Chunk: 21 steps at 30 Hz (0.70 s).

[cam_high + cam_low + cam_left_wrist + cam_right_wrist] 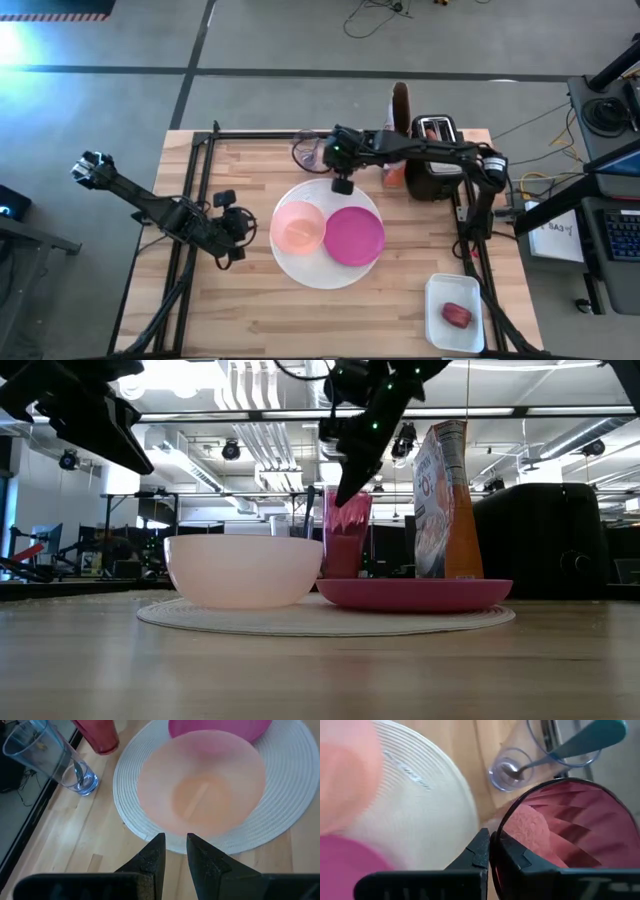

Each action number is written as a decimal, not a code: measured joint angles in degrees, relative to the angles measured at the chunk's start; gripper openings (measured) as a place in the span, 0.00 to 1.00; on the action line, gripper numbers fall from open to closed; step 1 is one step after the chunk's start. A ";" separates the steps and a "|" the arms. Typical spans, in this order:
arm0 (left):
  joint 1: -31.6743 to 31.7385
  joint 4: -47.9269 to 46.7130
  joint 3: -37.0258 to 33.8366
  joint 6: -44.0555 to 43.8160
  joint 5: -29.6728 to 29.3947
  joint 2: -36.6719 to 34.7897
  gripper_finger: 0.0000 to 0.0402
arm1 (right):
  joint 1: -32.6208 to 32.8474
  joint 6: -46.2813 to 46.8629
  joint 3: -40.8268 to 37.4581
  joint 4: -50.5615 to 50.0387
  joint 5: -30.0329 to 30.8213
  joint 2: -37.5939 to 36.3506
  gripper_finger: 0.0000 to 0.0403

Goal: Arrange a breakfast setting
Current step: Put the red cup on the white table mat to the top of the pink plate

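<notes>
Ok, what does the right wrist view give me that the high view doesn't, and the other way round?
Only the right wrist view: the right claw pinching the rim of the pink translucent cup, and the teal-handled spoon standing in the clear tumbler.
Only the high view: the black toaster, the small red food in a white tray, and the left claw waiting beside the setting.
Both: the large white round placemat carrying the pale pink bowl and the smaller magenta plate.
</notes>
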 joint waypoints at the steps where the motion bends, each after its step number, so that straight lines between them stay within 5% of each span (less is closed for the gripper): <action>1: 0.00 0.42 0.08 0.00 0.02 0.04 0.15 | 0.48 0.80 0.00 -0.42 -0.60 -0.51 0.02; 21: 0.00 7.39 0.10 0.01 2.21 2.77 0.15 | 9.49 6.13 0.02 -2.20 -1.46 -1.10 0.02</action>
